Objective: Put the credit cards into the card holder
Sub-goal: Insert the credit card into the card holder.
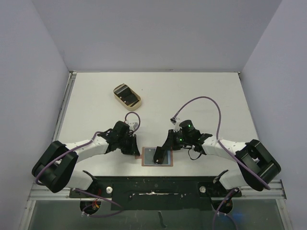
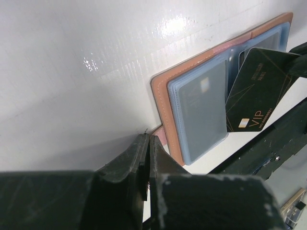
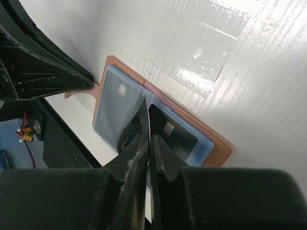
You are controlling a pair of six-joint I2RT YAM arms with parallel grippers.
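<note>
The card holder [image 1: 165, 158] lies open near the table's front edge, brown outside with blue-grey pockets [image 2: 201, 115]. A grey card sits in one pocket [image 3: 117, 108] and a dark card [image 3: 175, 134] in the other. My right gripper [image 3: 149, 136] is shut on a black credit card [image 2: 259, 91] marked VIP. It holds the card tilted on edge over the holder's middle fold, lower end against the pockets. My left gripper [image 2: 147, 139] is shut, its tips down at the holder's pink snap tab [image 2: 162, 133]. Whether the tab is between the jaws is unclear.
A tan oval tray [image 1: 126, 95] with dark cards in it stands at the back left of the white table. The black frame of the arm mount [image 2: 268, 148] runs just past the holder's near side. Both arms reach in low from either side.
</note>
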